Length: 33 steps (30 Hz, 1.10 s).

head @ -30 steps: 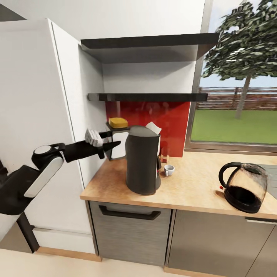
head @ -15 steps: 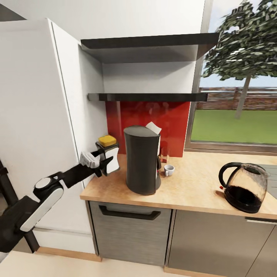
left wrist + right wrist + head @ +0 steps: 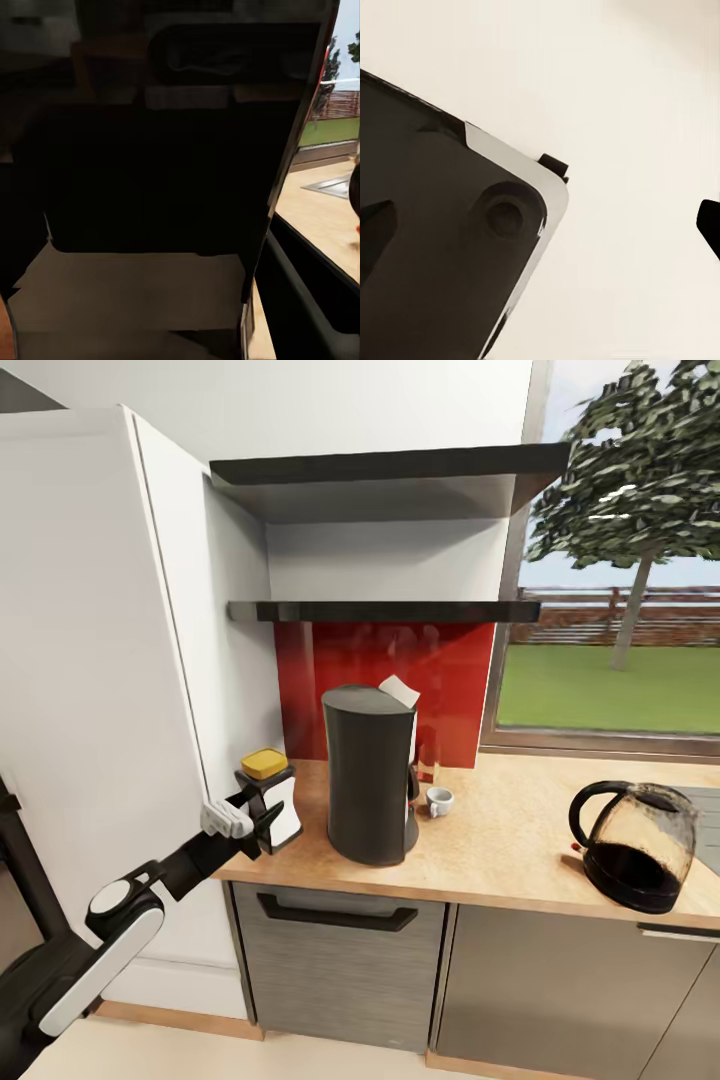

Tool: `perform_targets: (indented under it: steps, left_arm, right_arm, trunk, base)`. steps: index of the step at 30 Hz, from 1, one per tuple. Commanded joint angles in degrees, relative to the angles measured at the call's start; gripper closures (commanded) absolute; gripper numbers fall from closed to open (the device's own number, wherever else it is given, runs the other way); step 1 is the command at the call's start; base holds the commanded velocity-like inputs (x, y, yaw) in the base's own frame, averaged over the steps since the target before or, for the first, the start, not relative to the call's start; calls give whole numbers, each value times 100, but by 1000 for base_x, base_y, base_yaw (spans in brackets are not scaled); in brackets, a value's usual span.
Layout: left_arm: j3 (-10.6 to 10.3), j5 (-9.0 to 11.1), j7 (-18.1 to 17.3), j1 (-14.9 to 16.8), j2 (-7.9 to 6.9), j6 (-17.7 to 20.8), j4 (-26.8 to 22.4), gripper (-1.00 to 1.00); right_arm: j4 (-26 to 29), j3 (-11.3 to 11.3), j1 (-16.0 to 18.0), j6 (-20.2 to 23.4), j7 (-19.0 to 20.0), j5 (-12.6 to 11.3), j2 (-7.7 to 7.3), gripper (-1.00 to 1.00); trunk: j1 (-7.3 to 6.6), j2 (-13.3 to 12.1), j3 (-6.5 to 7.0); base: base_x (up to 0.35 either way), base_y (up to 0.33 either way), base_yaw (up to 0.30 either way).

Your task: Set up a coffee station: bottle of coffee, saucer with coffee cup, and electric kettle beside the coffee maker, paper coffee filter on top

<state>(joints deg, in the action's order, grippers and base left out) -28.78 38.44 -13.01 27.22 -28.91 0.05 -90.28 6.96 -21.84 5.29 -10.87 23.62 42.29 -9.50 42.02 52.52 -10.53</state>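
My left gripper (image 3: pixel 256 822) is shut on the bottle of coffee (image 3: pixel 283 812), a dark bottle with a yellow lid and a white label. The bottle is low over the left end of the wooden countertop (image 3: pixel 500 850), just left of the dark grey coffee maker (image 3: pixel 368 775); I cannot tell if it touches the surface. A white paper filter (image 3: pixel 399 692) pokes up at the coffee maker's top. To the coffee maker's right stands a small white coffee cup (image 3: pixel 439 800). The glass electric kettle (image 3: pixel 635 845) stands far right. In the left wrist view the bottle (image 3: pixel 165 150) looms dark and close.
Two dark shelves (image 3: pixel 380 612) hang above the counter, in front of a red backsplash (image 3: pixel 450 670). A tall white cabinet (image 3: pixel 100 660) stands on the left and a window (image 3: pixel 620 610) on the right. The right wrist view has pale floor and a dark part of the robot (image 3: pixel 427 247).
My left arm has come down to the counter with the bottle in its grip, bringing it lower and nearer the front edge. Nothing else has moved.
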Motion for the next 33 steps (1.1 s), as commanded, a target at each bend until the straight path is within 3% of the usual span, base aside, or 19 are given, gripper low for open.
perform_targets:
  steps: [1,33]
  left_arm:
    - [-11,57,-9,7,-4,-1,-1,100]
    - [-13,58,-10,3,3,-5,2,100]
  right_arm:
    - [10,-47,3,-20,26,49,-15,-100]
    - [43,-29,-1,-21,29,43,-70,-100]
  trunk:
    - [23,48,-27]
    - [726,1331,-601]
  base:
    - [0,0,0]
    - [0,0,0]
